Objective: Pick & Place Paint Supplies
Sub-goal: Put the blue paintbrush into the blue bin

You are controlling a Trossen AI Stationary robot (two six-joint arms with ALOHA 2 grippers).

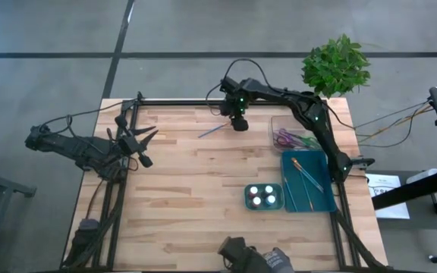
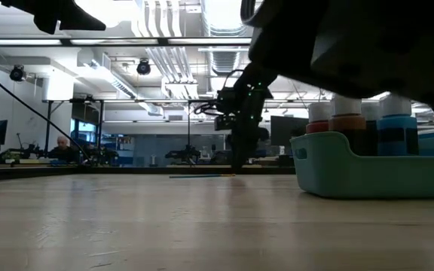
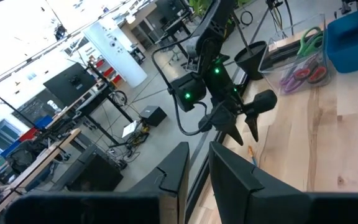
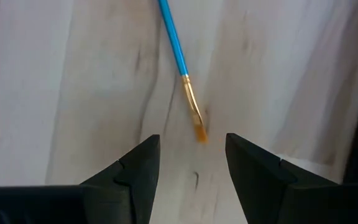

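Overhead, the right gripper (image 1: 239, 123) hangs low above the far part of the wooden table (image 1: 196, 189), fingers spread apart with nothing between them. Just in front of its fingertips lies a blue-handled paintbrush (image 4: 180, 65), flat on the wood, bristle end toward the gripper; the orange tip sits just ahead of the gap between the two dark fingers (image 4: 135, 171), not touching either. From above, the same brush (image 1: 212, 131) slants off to the gripper's side, toward the left arm. Behind that gripper along its own arm, near the table's right edge, sits a clear container (image 1: 294, 136) with purple and green scissors in it, and next to that a teal tray (image 1: 309, 182) with more brushes lying lengthwise inside. Beside the tray, toward the middle of the table, stands a small teal box (image 1: 264, 197) holding paint bottles with white caps; from table height these show as brown and blue bottles (image 2: 398, 128) standing upright in the box. The left gripper (image 1: 144, 142) waits well apart from all this, over the left edge of the table, fingers close together with a narrow gap and nothing in them. A person (image 2: 62, 147) sits at a desk far back in the room.
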